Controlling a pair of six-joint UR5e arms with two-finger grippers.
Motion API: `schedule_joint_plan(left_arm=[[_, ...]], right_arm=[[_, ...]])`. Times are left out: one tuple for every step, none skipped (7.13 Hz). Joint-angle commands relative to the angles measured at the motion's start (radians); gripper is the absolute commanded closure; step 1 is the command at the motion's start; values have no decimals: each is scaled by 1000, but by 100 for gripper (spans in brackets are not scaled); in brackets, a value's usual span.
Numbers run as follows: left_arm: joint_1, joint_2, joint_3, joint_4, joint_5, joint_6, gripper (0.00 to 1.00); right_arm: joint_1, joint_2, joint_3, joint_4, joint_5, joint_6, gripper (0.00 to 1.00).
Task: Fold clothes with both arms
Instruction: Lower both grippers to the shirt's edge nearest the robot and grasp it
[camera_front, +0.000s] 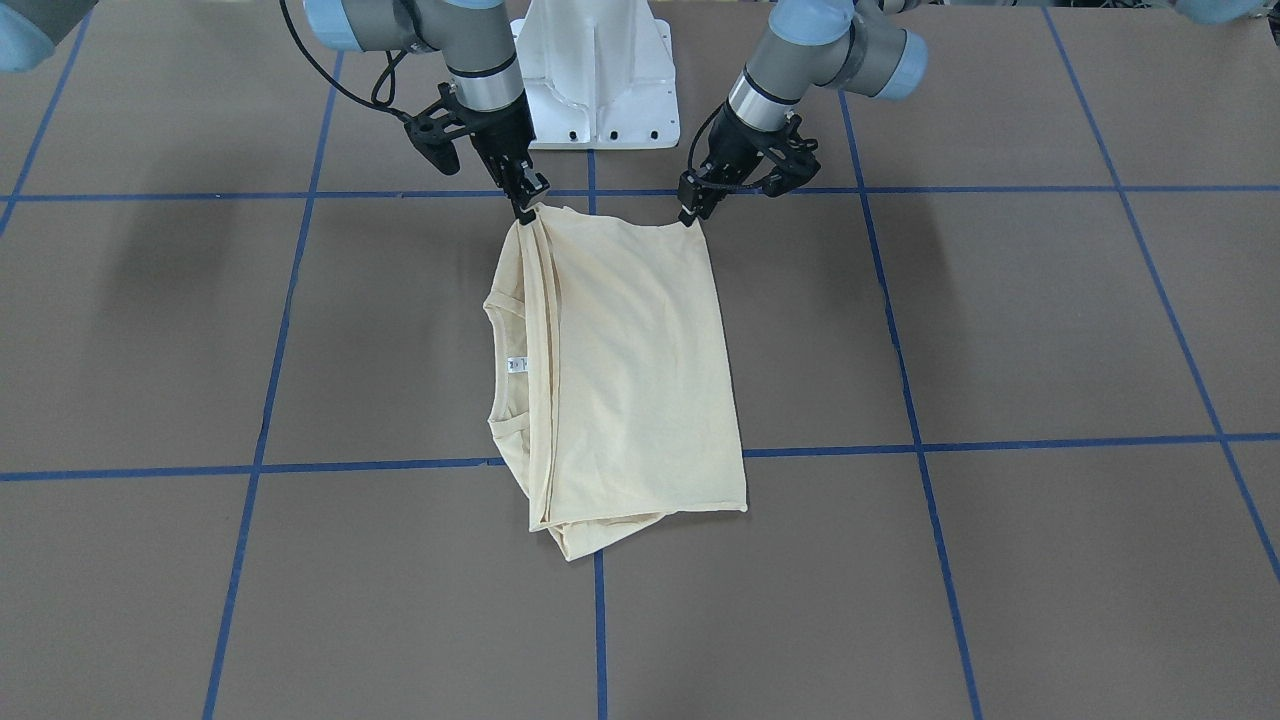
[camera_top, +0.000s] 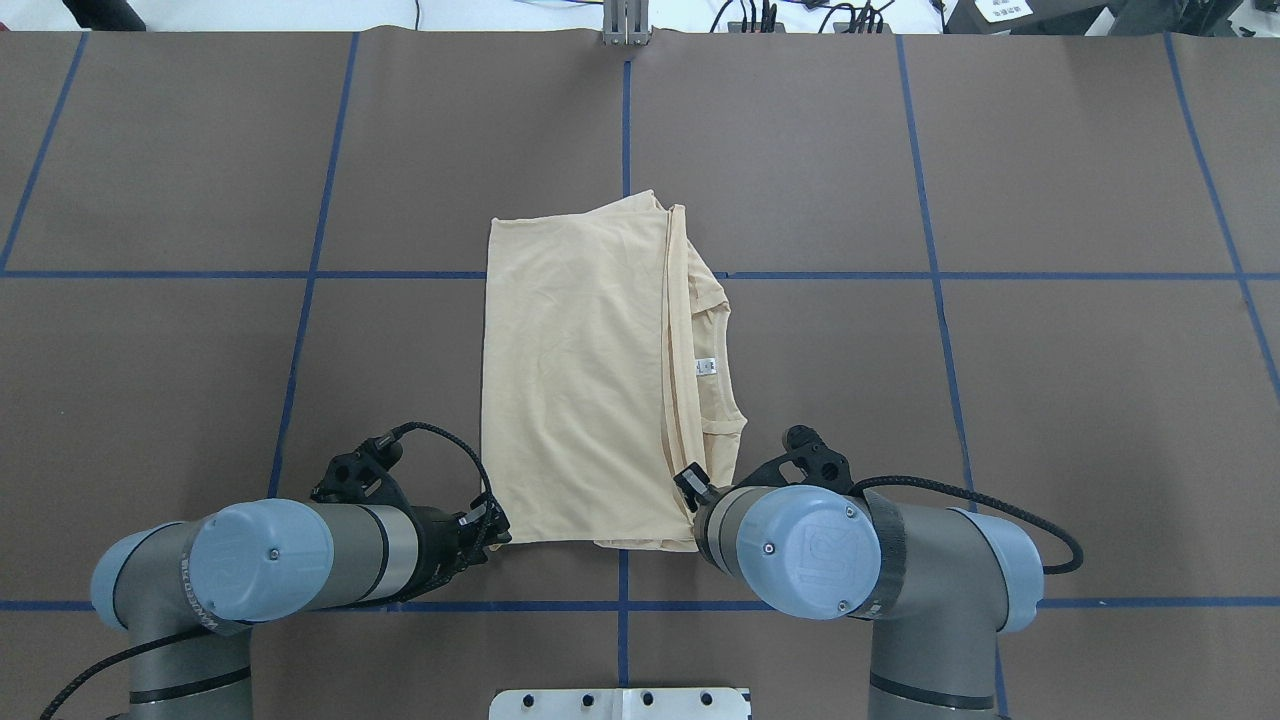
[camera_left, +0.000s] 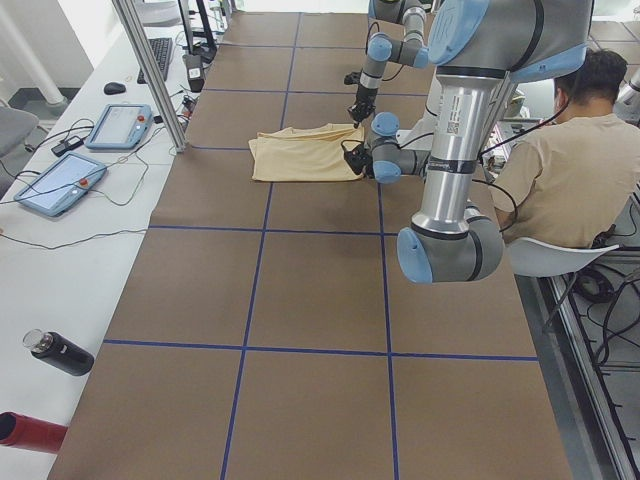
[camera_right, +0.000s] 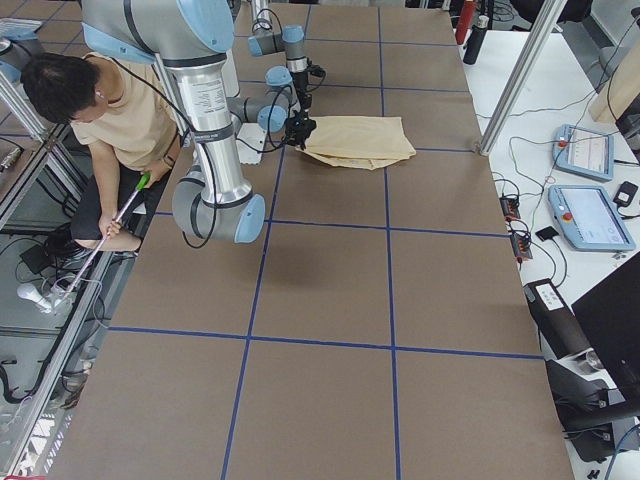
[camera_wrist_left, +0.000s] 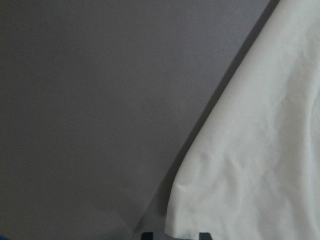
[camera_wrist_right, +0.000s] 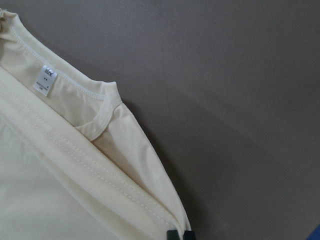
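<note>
Long axis of the folded pale cream-yellow thin-fabric T-shirt (camera_front: 640, 370) runs down the frame from the black two-finger left tool (camera_front: 693, 212) and right tool (camera_front: 525, 205), the right pinching an upper corner, the left still open around the other.

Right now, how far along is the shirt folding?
Mostly done: the shirt lies as a narrow rectangle, no sleeves sticking out, label showing. In hand: the right fingers pinch one corner nearest the robot, and the left fingers sit at the other. Left, probably: one more fold away from the robot.
</note>
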Motion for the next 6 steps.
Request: schedule_joint_plan(left_arm=[[0, -4, 8, 0, -1, -9, 82], [2, -7, 17, 0, -1, -9, 100], [2, -9, 20, -2, -1, -4, 100], [-3, -9, 7, -2, -7, 5, 100], [-7, 3, -51, 0, -9, 5, 100], [-7, 23, -114, 29, -12, 5, 100]], right_arm=[[1, -1, -1, 0, 0, 0, 100], [1, 0, -1, 0, 0, 0, 100], [1, -1, -1, 0, 0, 0, 100], [1, -1, -1, 0, 0, 0, 100], [2, -6, 1, 0, 0, 0, 100], [2, -7, 18, -2, -3, 2, 100]])
